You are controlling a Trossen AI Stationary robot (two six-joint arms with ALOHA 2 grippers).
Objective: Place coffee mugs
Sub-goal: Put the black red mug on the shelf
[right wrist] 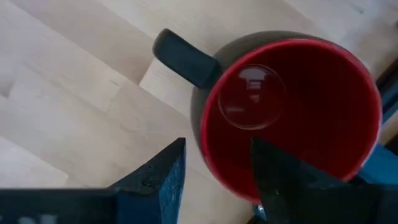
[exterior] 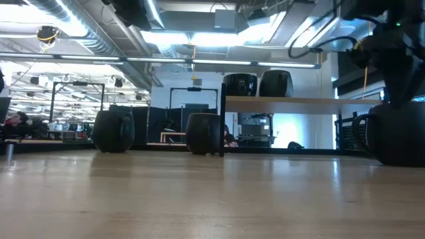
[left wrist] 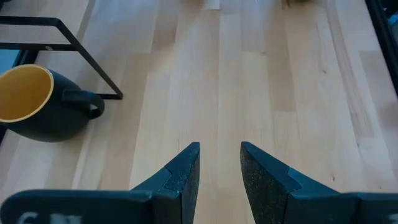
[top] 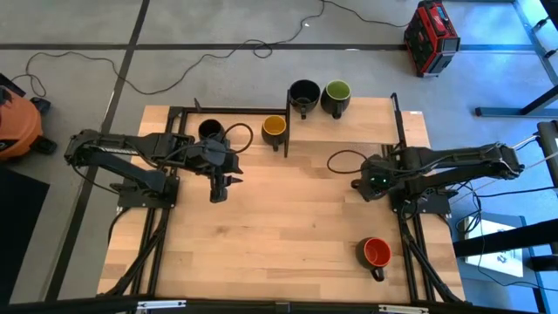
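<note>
Bare wooden table (bright workshop behind)

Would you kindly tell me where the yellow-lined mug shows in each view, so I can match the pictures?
High view: yellow-lined mug, upper middle of the table, just left of the black metal frame.
Low view: probably the dark mug left of the frame's post; its inside is hidden.
Left wrist view: at the picture's edge, beside a frame bar.
Right wrist view: not in it.
Shared landmark: the black metal frame.
</note>
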